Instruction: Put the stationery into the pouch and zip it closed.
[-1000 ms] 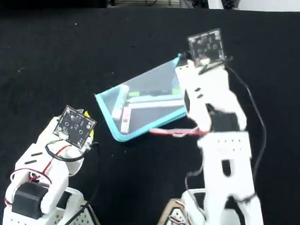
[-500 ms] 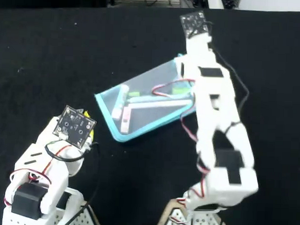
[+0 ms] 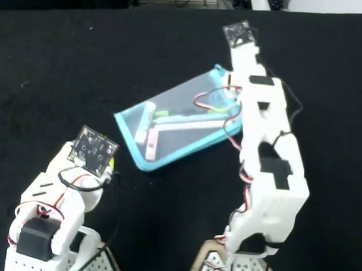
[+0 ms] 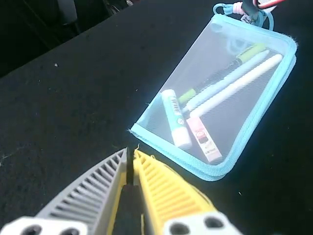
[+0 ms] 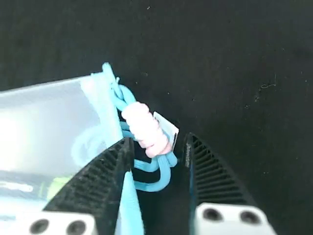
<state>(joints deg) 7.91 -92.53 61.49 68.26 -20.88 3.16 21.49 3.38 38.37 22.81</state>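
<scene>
**Zip stage: right tool at the pull, not yet clamped**

Step in hand, as I judge it: zipping. I see nothing loose on the black cloth-covered surface, so loading looks done.

Pouch: the light-blue translucent mesh zip pouch lies flat near the middle of the surface, slanted, its pull corner toward the far edge.

Contents, from my left wrist view, all lying flat inside:
- white glue-stick tube
- short pink-and-white stick just beside it
- long white pen
- green-capped marker near the pull corner

Right tool: set narrowly apart, one finger each side of the pink bead on the blue cord loop that forms the zip pull. A gap shows on the right finger's side, so no grip yet.

Left tool: fingers pressed together, holding nothing, raised toward the near-left corner of the surface, apart from the pouch.

Whether the zip is open or already run shut, I cannot tell.

Next move calls for pinching the bead and drawing along the zip edge. The left tool may need to pin the pouch, or it will likely slide.
</scene>
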